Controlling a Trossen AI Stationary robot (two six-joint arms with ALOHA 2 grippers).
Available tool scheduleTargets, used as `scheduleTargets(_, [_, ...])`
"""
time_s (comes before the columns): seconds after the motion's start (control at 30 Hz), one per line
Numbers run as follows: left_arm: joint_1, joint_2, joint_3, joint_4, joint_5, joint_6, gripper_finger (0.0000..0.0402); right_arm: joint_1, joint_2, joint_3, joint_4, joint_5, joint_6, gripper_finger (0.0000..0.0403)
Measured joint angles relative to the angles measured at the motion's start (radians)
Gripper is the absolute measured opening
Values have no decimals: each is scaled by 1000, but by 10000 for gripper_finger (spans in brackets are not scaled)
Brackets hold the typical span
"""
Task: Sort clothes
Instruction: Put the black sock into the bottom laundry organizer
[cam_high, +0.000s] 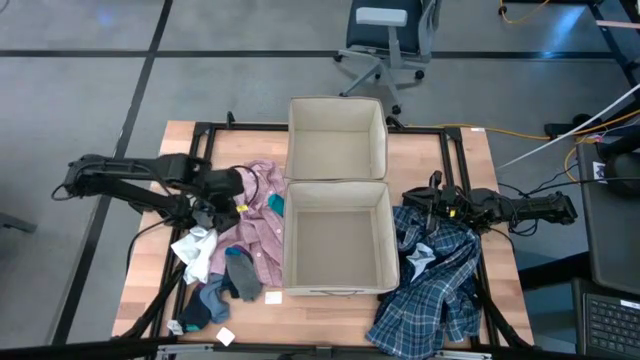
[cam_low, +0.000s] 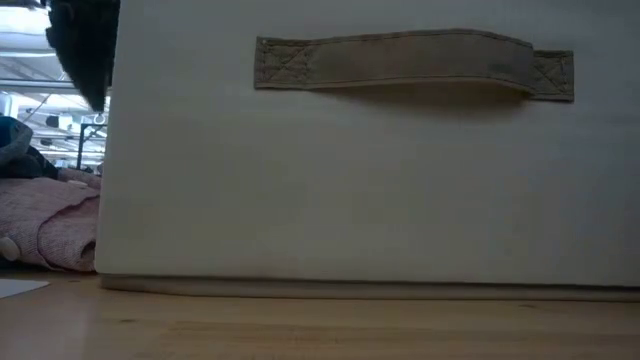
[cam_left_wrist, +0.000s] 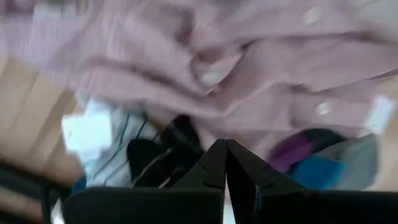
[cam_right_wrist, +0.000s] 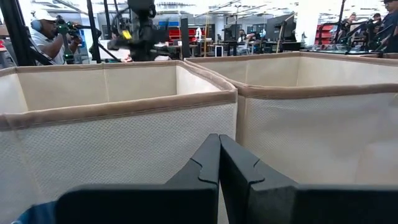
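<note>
Left tool, fingers pressed together and holding nothing, hovers over the pink shirt, which spreads from it toward 5 o'clock; white top and socks lie beyond at 7 o'clock. Left arm is nearer this pile. Right tool, likewise pressed together, sits over the plaid shirt, running toward 6 o'clock. Both bins between them appear empty.

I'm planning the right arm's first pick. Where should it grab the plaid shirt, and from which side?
Probably from above, at the raised folds of the blue-white plaid shirt nearest the right hand. The shirt lies crumpled on the table beside the near bin and spills over the front edge, so a bunched ridge offers more to pinch than the flat parts.
</note>
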Motion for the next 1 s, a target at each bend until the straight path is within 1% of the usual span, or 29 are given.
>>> scheduleTargets(0.13, [0,76,0,-30,10,-55,0,0,0,0,-1,-1,1,7])
scheduleTargets(0.3, [3,157,-1,-35,20,-26,8,0,0,0,-2,-1,1,7])
scheduleTargets(0.37, [3,182,-1,-63,20,-26,21,0,0,0,-2,-1,2,7])
scheduleTargets(0.47, [3,209,-2,-102,19,-44,51,0,0,0,-2,-1,2,7])
scheduleTargets(0.6, [3,241,-2,-118,10,-49,97,0,0,0,-2,-1,3,7])
scheduleTargets(0.7, [3,269,-2,-127,10,-51,122,0,0,0,-3,-2,3,7])
scheduleTargets(0.83, [3,303,-33,-124,10,-18,135,0,0,0,-3,-2,3,7])
scheduleTargets(1.0, [3,355,-79,-125,35,9,133,0,0,0,-3,-2,3,7])
